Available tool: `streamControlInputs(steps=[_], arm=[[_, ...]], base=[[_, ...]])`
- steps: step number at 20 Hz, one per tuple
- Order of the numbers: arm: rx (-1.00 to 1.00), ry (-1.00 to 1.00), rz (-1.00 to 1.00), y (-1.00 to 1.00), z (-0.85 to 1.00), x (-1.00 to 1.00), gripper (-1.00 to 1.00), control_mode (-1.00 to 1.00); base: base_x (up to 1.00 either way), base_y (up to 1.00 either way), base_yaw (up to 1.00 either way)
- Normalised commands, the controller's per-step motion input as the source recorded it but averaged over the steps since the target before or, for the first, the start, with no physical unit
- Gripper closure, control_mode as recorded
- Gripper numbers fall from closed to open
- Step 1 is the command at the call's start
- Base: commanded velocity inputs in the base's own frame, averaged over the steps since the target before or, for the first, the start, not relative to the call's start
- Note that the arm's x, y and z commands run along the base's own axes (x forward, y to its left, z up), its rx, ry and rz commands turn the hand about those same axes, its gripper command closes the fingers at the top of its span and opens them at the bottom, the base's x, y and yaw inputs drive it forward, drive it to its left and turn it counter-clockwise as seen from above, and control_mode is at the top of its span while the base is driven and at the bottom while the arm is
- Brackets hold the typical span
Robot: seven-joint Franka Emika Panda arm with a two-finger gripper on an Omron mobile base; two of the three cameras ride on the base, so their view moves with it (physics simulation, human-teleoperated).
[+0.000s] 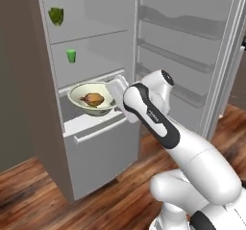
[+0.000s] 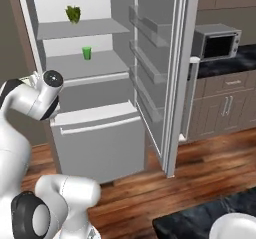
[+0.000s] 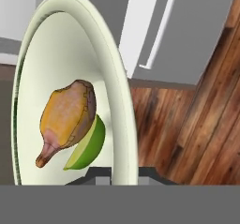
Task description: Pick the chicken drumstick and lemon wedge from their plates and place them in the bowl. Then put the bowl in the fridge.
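The pale cream-green bowl [image 1: 77,94] hangs in front of the open fridge [image 1: 103,152], level with the gap above its lower drawer. My gripper [image 1: 114,103] is shut on the bowl's right rim. In the bowl lies the golden-brown chicken drumstick [image 1: 92,99]. In the hand view the bowl [image 3: 61,54] stands on edge, with the drumstick [image 3: 68,117] resting against the yellow-green lemon wedge [image 3: 89,148], and my gripper [image 3: 123,174] clamps the rim at the bottom. From the right base view my arm hides the bowl in front of the fridge [image 2: 95,143].
A leafy green vegetable [image 1: 56,16] sits on the top shelf and a small green cup [image 1: 71,56] on the shelf below. The fridge door [image 2: 160,73] stands open to the right. A microwave [image 2: 216,43] sits on the far counter. A white plate [image 2: 235,229] lies on a dark counter at lower right.
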Motion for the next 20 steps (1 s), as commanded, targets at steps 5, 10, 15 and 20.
streamControlInputs(steps=[5, 10, 15, 20], arm=[[0.0, 0.0, 0.0, 0.0, 0.0, 0.0, 1.0, 1.0], [0.0, 0.0, 0.0, 0.0, 0.0, 0.0, 1.0, 1.0], [0.0, 0.0, 0.0, 0.0, 0.0, 0.0, 1.0, 1.0], [0.0, 0.0, 0.0, 0.0, 0.0, 0.0, 1.0, 1.0]], base=[[0.73, 0.02, 0.06], [0.64, 0.0, 0.0], [0.58, 0.0, 0.0], [0.47, -0.05, 0.09]])
